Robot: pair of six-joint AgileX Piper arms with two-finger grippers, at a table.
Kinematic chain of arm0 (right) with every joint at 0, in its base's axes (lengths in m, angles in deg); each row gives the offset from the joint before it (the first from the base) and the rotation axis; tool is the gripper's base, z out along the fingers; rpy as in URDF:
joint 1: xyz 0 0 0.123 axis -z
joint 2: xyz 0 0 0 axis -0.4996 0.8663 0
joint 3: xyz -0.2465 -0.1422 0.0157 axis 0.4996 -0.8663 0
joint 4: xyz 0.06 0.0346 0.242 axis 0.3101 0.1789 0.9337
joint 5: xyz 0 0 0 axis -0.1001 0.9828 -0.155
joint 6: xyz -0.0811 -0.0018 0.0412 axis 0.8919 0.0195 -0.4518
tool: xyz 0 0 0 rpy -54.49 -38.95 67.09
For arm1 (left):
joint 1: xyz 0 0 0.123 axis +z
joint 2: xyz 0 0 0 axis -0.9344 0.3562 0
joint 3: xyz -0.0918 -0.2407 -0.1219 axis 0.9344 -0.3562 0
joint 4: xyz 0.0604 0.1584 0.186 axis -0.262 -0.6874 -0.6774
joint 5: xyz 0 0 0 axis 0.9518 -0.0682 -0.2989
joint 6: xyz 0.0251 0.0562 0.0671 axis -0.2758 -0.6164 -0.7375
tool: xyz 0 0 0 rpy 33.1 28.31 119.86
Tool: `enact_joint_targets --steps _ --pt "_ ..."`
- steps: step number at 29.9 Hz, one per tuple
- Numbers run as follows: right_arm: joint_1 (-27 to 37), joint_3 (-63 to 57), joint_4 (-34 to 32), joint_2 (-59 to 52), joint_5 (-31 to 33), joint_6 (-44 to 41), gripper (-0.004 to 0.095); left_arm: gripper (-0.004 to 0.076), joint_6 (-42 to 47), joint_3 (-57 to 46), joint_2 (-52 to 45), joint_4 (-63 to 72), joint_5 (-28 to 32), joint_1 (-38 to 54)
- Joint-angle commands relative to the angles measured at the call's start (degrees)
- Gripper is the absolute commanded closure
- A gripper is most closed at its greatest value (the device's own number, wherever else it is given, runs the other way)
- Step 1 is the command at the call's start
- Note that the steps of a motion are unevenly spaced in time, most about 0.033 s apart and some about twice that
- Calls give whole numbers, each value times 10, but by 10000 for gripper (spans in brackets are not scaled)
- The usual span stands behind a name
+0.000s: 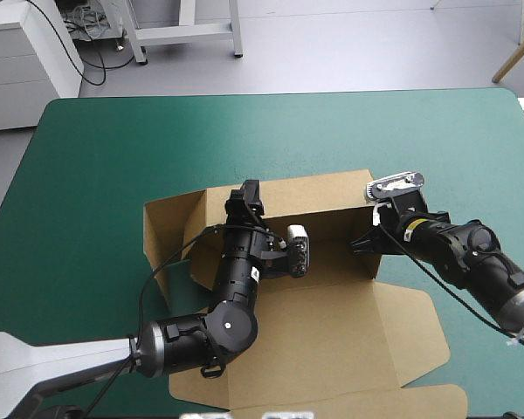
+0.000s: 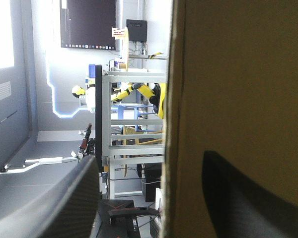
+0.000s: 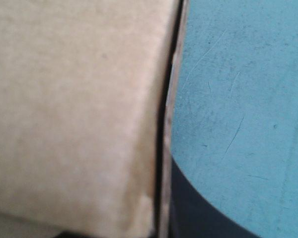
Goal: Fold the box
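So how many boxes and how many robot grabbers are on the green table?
brown box: 1
black grippers: 2, the left gripper and the right gripper
Total: 3

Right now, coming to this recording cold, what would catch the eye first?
The brown box, a cut sheet spread over the near half of the teal-green table, with its far wall standing upright. The left hand straddles that wall's top edge, fingers apart, while the right hand sits at the wall's right end.
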Motion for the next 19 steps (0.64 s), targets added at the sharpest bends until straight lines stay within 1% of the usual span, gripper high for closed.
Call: enact_joint_targets --steps 1,7,11,15,19 --pt "-2 24 -10 -11 2 -12 927 286 8 12 -22 -70 -32 -11" --pt "-2 48 -12 -8 29 -33 927 286 8 15 -22 -71 -59 -28" --pt "-2 69 -15 15 58 -38 927 286 8 34 -22 -71 -76 -47" --pt "-2 92 -15 48 68 -42 927 310 4 66 -22 -71 -95 -70" --pt "-2 119 -15 82 76 -49 927 337 -19 103 -22 -71 -109 -86"
